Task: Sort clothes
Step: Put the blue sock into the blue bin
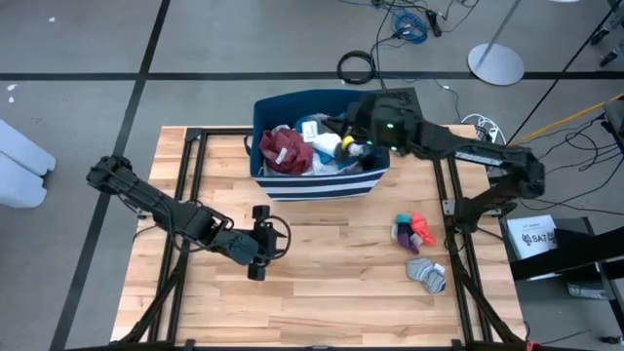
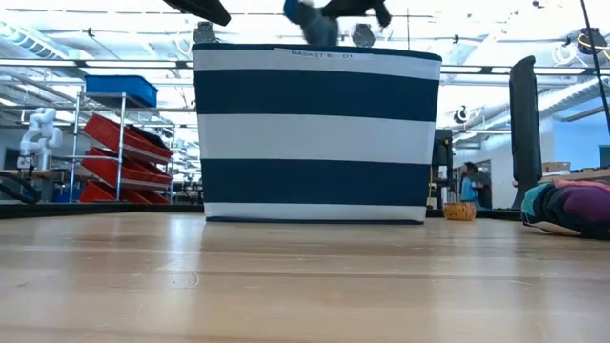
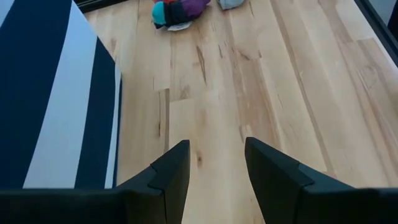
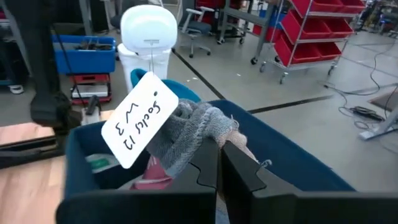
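The navy bin with white stripes point(image 1: 322, 185) stands at the table's far middle, with a maroon garment point(image 1: 285, 148) and white and blue pieces inside. My right gripper point(image 1: 343, 146) hangs over the bin, shut on a grey sock point(image 4: 186, 134) that bears a white handwritten tag point(image 4: 140, 118). My left gripper point(image 1: 263, 239) stands open above bare wood in front of the bin, with nothing between its fingers point(image 3: 174, 174). A colourful pile of clothes point(image 1: 412, 232) and grey socks point(image 1: 427, 275) lie on the table at the right. My right gripper pinches the grey sock between its two fingers, at a bunched part point(image 4: 205, 146) right beside the fingertips. The fingers come nearly level from the table's right side. The sock is lifted clear over the bin's opening point(image 2: 307, 14), bunched ahead of the fingers, its tag sticking out sideways.
The bin's striped wall point(image 3: 56, 99) stands close beside my left gripper. Black frame rails point(image 1: 190, 185) run along the table's left and right sides. Bare wood point(image 1: 331, 283) lies between my left gripper and the clothes at the right. Cables and a lamp base lie on the floor beyond.
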